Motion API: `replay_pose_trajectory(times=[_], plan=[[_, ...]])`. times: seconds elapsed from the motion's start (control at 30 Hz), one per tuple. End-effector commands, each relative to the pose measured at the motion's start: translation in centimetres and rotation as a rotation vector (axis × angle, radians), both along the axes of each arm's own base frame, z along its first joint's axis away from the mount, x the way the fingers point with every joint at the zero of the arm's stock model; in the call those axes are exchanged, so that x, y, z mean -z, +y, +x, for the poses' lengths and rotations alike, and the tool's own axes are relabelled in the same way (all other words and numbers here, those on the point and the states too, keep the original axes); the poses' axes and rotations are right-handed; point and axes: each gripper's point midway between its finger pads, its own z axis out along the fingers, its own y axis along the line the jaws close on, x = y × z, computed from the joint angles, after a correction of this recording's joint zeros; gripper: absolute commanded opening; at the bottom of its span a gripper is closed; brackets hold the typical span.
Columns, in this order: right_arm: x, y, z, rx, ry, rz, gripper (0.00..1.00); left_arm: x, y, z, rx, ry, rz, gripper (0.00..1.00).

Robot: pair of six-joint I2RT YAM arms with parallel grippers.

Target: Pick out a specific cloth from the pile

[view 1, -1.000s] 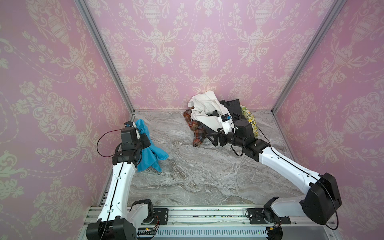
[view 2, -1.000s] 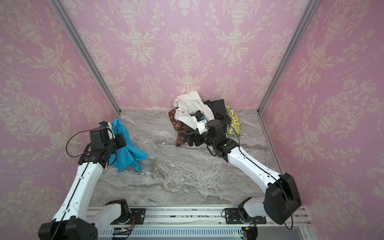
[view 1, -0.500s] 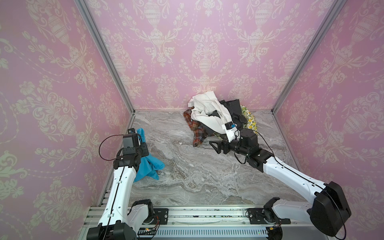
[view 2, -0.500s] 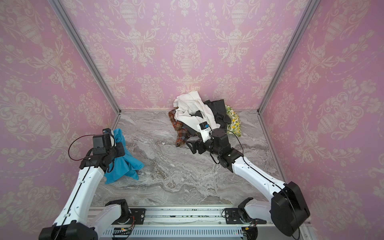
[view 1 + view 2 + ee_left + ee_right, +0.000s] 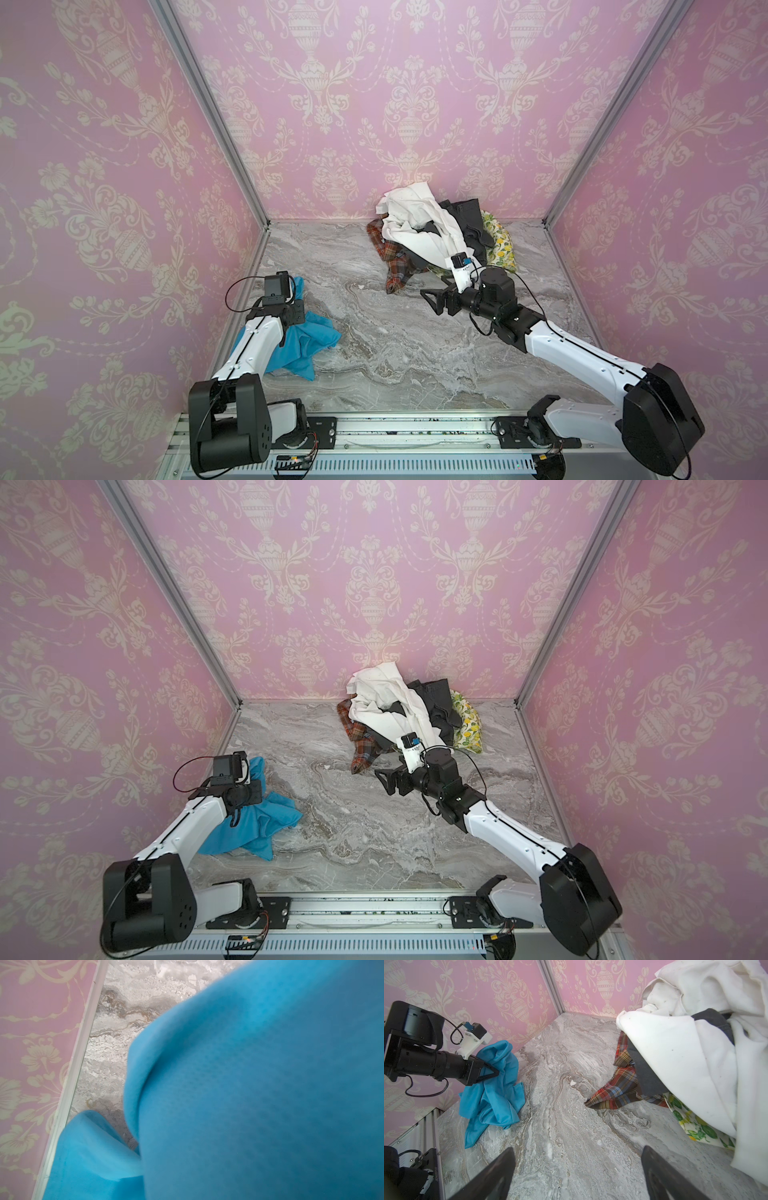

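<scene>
The turquoise-blue cloth (image 5: 309,347) (image 5: 259,825) lies bunched near the left wall, its lower folds on the marble table and its top drawn up. My left gripper (image 5: 496,1073) is shut on the cloth's upper folds (image 5: 500,1057). In the left wrist view the cloth (image 5: 249,1095) fills most of the frame and hides the jaws. The pile (image 5: 432,237) (image 5: 399,712) of white, dark grey, plaid and lemon-print cloths sits at the back wall. My right gripper (image 5: 432,301) (image 5: 384,781) (image 5: 577,1155) hovers open and empty just in front of the pile.
The bare marble table (image 5: 395,353) spreads between cloth and pile. The pink left wall and its metal edge strip (image 5: 68,1084) run close beside the held cloth. A plaid corner (image 5: 614,1095) trails from the pile onto the table. The arms' mounting rail (image 5: 395,432) lines the front edge.
My left gripper has moved down and toward the front with the blue cloth, which now slumps on the table. My right gripper has drawn back from the pile, still open.
</scene>
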Motion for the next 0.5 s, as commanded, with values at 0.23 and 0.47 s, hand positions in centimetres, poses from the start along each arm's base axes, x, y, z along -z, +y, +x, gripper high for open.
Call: replay_pose_trajectory(times=[0.23,0.47], plan=[[-0.8,-1.8,1.0,0.071,-0.031,-0.021,0.96,0.6,0.2,1.8,0.022,0.026,-0.003,0.42],[-1.5,-3.1,1.6,0.129,-0.018,-0.066,1.0,-5.5,0.1,3.7,0.036,-0.165,0.018,0.99]])
